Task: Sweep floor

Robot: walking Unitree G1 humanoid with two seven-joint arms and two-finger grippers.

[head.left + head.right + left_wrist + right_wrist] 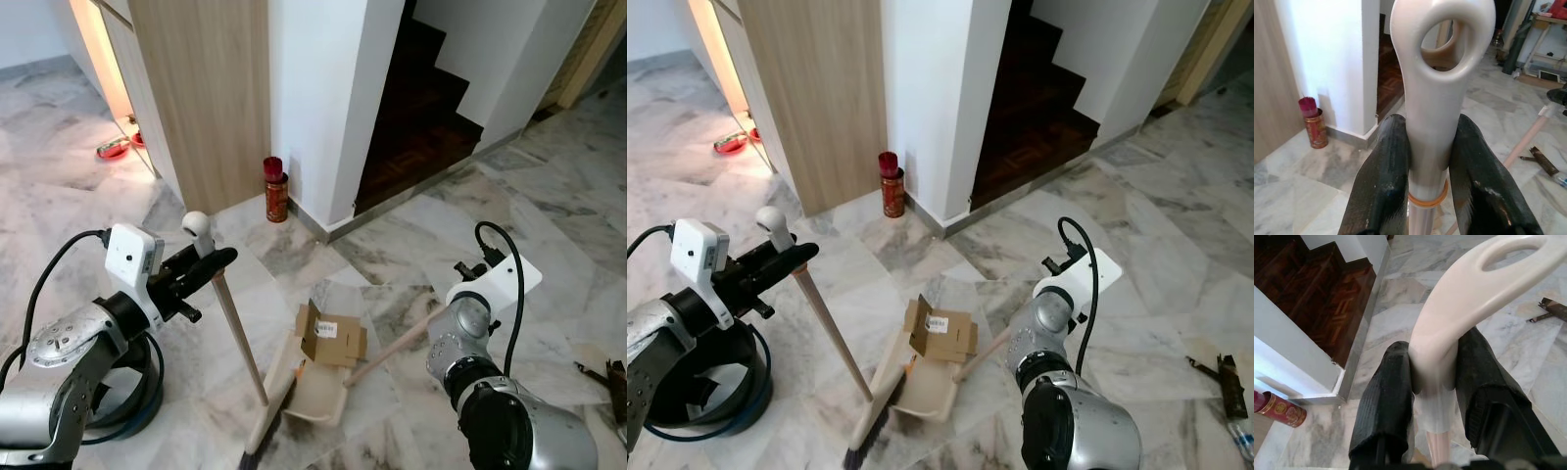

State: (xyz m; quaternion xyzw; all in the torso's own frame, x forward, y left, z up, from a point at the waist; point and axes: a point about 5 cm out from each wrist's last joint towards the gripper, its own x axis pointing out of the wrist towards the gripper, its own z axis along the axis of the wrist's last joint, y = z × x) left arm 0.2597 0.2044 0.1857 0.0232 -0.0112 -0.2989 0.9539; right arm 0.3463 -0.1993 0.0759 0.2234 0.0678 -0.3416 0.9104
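The broom (233, 328) stood tilted on the marble floor (549, 196), its bristles cut off at the lower edge of the left eye view. The left end effector (1427, 161) pinched the pale top of the broom's handle just under its hanging loop, one black finger (1382, 176) pressed to each side. The right end effector (1435, 382) clamped the cream handle of the dustpan (315, 392) the same way, below that handle's loop. In the head views this grip was hidden behind the right arm's wrist, so the dustpan's long handle seemed to vanish under it.

The dustpan lay on the floor just beside the broom head, and a flattened piece of cardboard (330, 336) rested on its rear edge, covering part of the pan.

A red can (276, 190) stood against the white wall near a dark staircase (416, 108). The left wrist view showed the can beside that wall. Dark scraps (605, 377) lay on the floor to the robot's right, too small to identify. Red bowls (116, 148) sat in the lit gap by the wooden cabinet (201, 88).
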